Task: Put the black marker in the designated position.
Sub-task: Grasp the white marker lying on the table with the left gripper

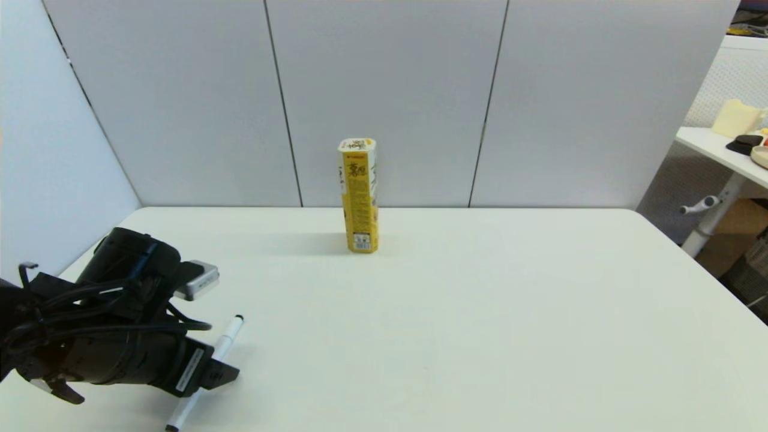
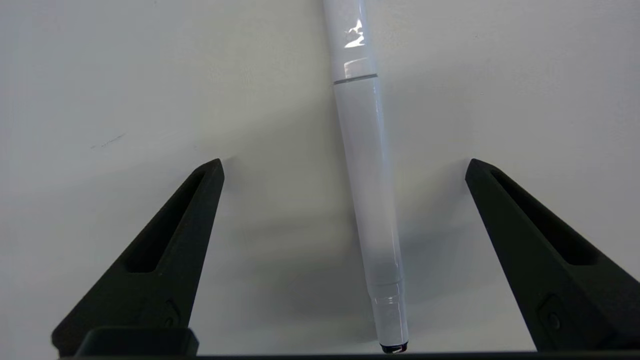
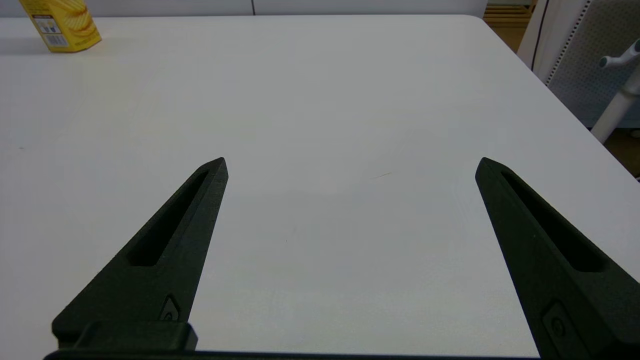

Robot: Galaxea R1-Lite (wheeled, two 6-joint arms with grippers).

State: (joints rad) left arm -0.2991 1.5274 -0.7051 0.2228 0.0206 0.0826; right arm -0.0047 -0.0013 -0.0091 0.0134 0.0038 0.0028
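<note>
White table [image 1: 480, 336] carries everything we see, and it is the largest thing before us; toward its far edge the yellow carton [image 1: 359, 195] stands upright, well apart from the work. Our left hand [image 2: 344, 162] hangs low over the near left corner with its fingers [image 2: 165, 240] spread wide, holding nothing. The black marker [image 2: 367, 200] lies flat on the table between those fingers, running lengthwise away from the wrist, somewhat nearer one finger than the other, and touching neither. To do this step well, we judge we should shift sideways a little so the barrel sits midway, settle until the tips all but meet the table, then close squarely across the barrel near its middle; a slim round pen may roll or pivot if one finger reaches it first. Our right hand [image 3: 350, 162] waits over bare table on the right side, fingers wide and empty. Where the designated position lies, we cannot tell; nothing marks it.
</note>
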